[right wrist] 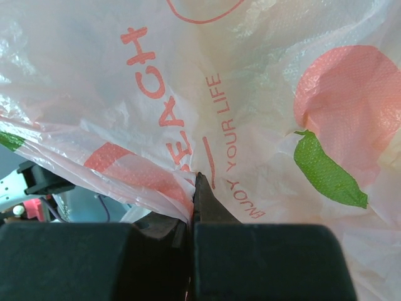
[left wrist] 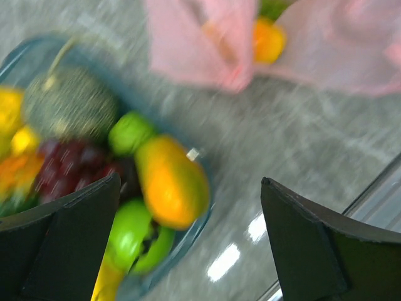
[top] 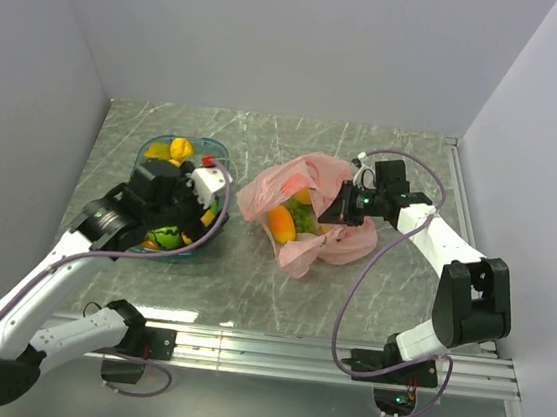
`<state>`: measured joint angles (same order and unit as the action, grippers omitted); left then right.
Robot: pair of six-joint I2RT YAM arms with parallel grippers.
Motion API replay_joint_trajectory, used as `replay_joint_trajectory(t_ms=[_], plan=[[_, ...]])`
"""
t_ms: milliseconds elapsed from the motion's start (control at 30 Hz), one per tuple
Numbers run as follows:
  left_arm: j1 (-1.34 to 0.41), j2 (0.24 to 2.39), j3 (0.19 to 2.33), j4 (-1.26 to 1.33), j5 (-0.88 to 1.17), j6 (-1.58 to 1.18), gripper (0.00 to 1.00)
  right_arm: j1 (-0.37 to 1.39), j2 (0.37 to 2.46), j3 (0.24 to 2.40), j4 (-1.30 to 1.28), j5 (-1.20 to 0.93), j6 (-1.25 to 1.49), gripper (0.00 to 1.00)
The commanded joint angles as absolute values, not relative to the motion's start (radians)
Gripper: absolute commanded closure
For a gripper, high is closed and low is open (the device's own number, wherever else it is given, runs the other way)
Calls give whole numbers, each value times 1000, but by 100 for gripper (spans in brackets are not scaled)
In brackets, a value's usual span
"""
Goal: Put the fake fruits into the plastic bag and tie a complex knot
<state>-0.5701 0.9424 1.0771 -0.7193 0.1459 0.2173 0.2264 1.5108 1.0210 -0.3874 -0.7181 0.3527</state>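
The pink plastic bag (top: 307,222) lies open in the middle of the table with a mango (top: 281,221) and green fruit inside. My right gripper (top: 337,211) is shut on the bag's edge (right wrist: 182,188) and holds it up. The teal tray (top: 150,149) at the left holds fake fruits: a yellow-orange mango (left wrist: 172,182), green pieces (left wrist: 128,232) and purple grapes (left wrist: 66,166). My left gripper (left wrist: 188,251) is open and empty, hovering above the tray's near right rim (left wrist: 194,232). It also shows in the top view (top: 198,209).
White walls stand on the left, back and right. A metal rail (top: 322,354) runs along the table's near edge. Cables loop from both arms. The bag (left wrist: 219,44) lies just beyond the tray in the left wrist view.
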Motion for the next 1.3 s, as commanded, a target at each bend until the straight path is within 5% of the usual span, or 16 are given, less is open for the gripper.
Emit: replay_joint_trajectory(t_ms=[0,267,1267], plan=[[-508,868,1086,-937,-29,275,1,233,1470,1038,-411,-704,318,100],[-436,865,1025,-1084,-149,276,1,239,1474,1058,-423,-699,322,100],[-336,1134,919,-867,-112,313,1,242,1479,1069,-428,-703,328,100]])
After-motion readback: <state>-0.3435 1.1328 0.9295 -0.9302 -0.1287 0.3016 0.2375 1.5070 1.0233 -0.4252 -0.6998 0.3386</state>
